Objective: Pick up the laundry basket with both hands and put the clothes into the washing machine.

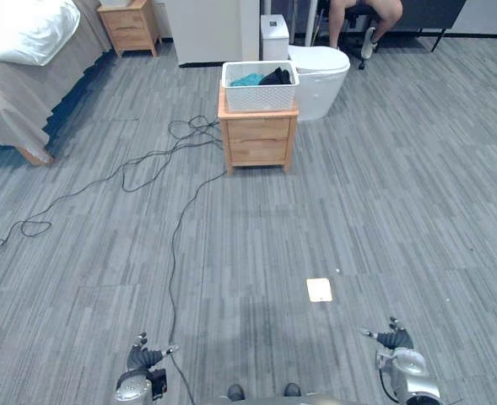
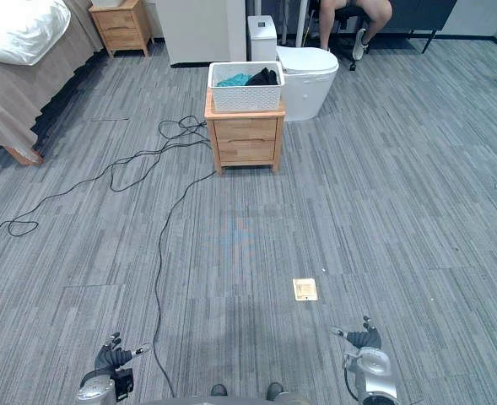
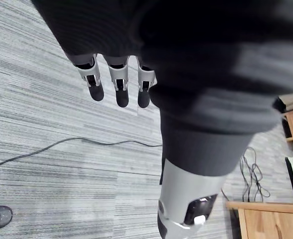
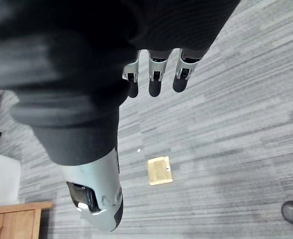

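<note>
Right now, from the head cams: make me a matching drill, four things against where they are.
Things:
1. laundry basket
2. bed
3. floor plate
4. left robot hand

Places:
a. far left of the room
b. on top of the wooden nightstand
c. lower left of the eye views, fingers relaxed, holding nothing
d. lying just ahead of the right robot hand

Pairs: 1-b, 2-a, 3-d, 4-c
</note>
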